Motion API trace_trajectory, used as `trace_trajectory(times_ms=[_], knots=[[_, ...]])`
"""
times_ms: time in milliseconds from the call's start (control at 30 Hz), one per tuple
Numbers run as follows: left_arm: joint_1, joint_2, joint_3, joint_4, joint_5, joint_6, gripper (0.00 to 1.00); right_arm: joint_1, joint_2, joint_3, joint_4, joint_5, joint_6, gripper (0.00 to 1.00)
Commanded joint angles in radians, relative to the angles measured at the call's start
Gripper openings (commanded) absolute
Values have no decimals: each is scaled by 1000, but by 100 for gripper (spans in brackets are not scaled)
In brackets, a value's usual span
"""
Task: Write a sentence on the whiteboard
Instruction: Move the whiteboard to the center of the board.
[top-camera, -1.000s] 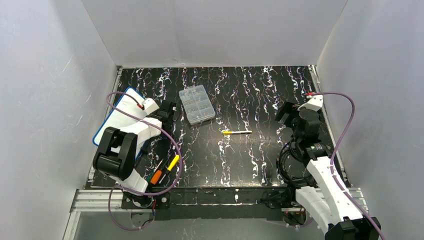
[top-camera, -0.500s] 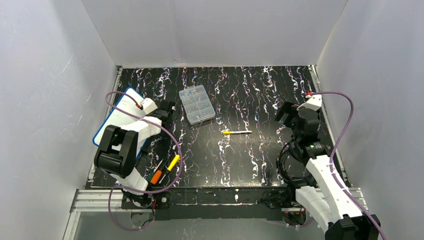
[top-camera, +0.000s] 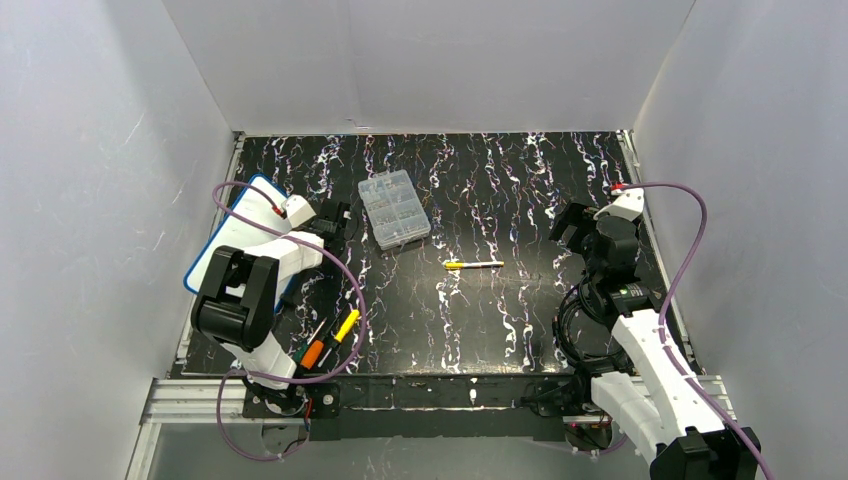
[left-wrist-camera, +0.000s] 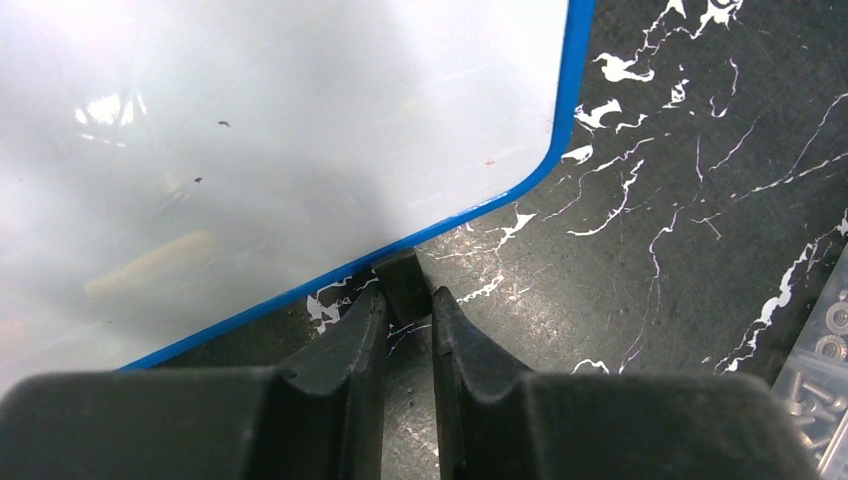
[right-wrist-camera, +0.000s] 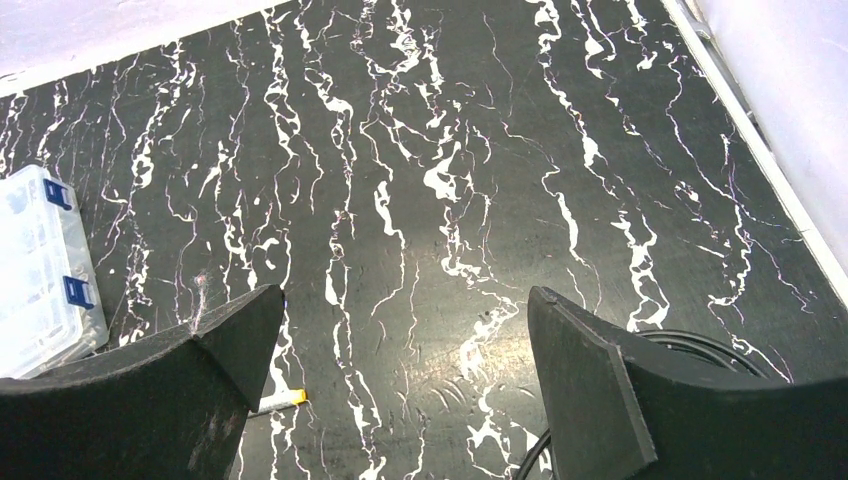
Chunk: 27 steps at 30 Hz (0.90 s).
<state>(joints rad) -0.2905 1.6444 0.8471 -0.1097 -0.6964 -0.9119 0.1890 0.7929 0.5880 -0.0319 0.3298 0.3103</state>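
Whiteboard, blue-rimmed, lying flat and askew at the left side of the desk, partly under my left arm. In the left wrist view its white face carries a few dark specks and soft reflections. Small black block sits at the board's blue rim, near a rounded corner. My left fingers stand nearly together with the block between their tips; whether they actually press on it I cannot tell. Clear compartment box lies just right of my left fingers, apart from the board. Yellow pen lies alone mid-desk, between my two arms. Orange-handled tool and yellow-handled tool lie side by side near my left base. My right fingers are spread wide above the marbled desk at the right side, holding nothing, well apart from the board.
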Motion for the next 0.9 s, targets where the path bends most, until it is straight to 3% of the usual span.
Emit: trace_trajectory(times_ms=[0,167,467,867], knots=[[11,-1,16,-37,-59,18,8,-4,-3,29,52,0,-5,100],[11,-29,-25,-32,-49,14,0,-4,-8,27,50,5,-5,100],[-21,-104,-97,-8,-14,34,0,-4,-21,26,42,10,-5,100],[-159,-225,-186,-20,0,19,0,-3,-50,20,33,15,-5,100]])
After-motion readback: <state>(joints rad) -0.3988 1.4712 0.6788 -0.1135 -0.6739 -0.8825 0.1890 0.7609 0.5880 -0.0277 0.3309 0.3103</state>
